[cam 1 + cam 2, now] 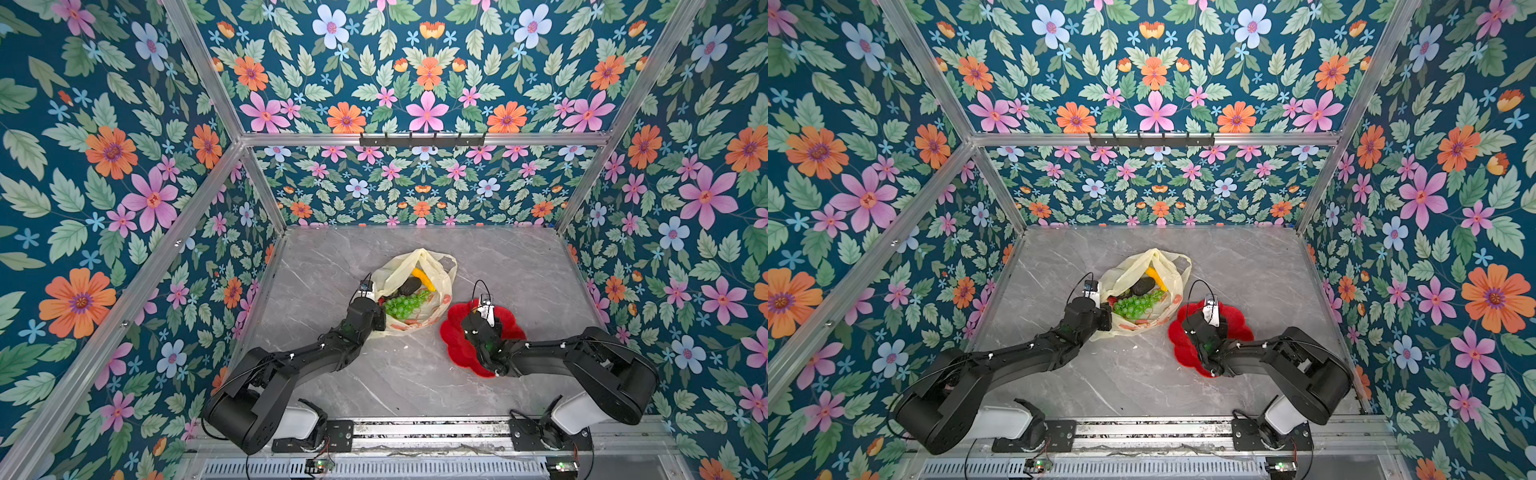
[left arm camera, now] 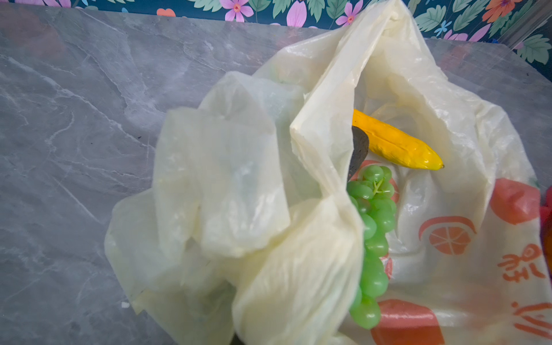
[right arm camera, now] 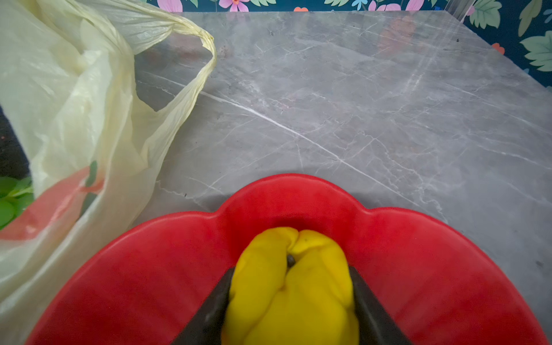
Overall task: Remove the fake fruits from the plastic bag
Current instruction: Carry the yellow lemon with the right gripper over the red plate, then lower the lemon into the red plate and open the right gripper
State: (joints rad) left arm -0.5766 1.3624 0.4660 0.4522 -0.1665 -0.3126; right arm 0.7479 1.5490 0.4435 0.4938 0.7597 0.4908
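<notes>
Left gripper (image 1: 379,318): was pinched shut on plastic bag (image 1: 432,266), left rim; bag held banana (image 2: 394,143), grape bunch (image 2: 373,227), avocado (image 1: 409,286). Right gripper (image 3: 291,270): clamped yellow fruit (image 3: 298,304) over red plate (image 3: 149,268).

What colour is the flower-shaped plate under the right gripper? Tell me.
Solid red. The plate shows best in the right wrist view.
</notes>
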